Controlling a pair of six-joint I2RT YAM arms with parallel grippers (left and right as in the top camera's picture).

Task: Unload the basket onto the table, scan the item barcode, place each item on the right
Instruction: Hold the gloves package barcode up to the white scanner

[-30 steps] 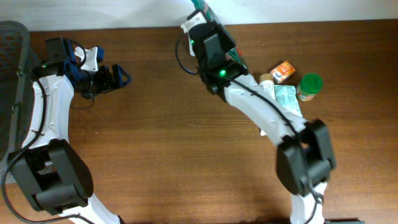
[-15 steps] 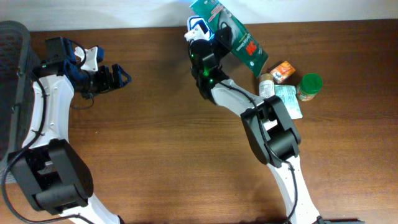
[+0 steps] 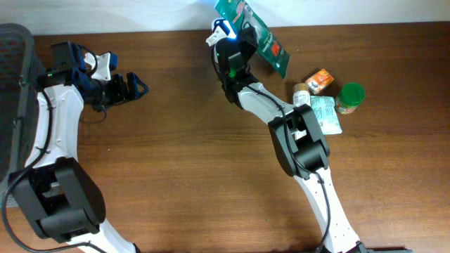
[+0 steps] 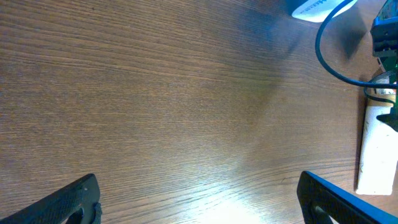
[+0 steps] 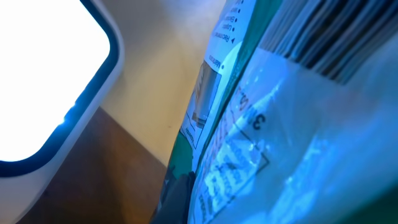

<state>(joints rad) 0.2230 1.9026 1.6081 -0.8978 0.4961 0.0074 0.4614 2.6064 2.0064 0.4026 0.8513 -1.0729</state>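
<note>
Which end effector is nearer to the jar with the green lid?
Right. The right end effector, shut on the green packet, is left of the jar and farther back; the left end effector, open, is much farther to the left.

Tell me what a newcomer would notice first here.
The green packet, held up by the shut right gripper at the far edge of the table, top centre of the overhead view, stands out first. In the right wrist view its barcode glows blue beside the bright white scanner. The left gripper hangs open and empty over bare wood at the left.
</note>
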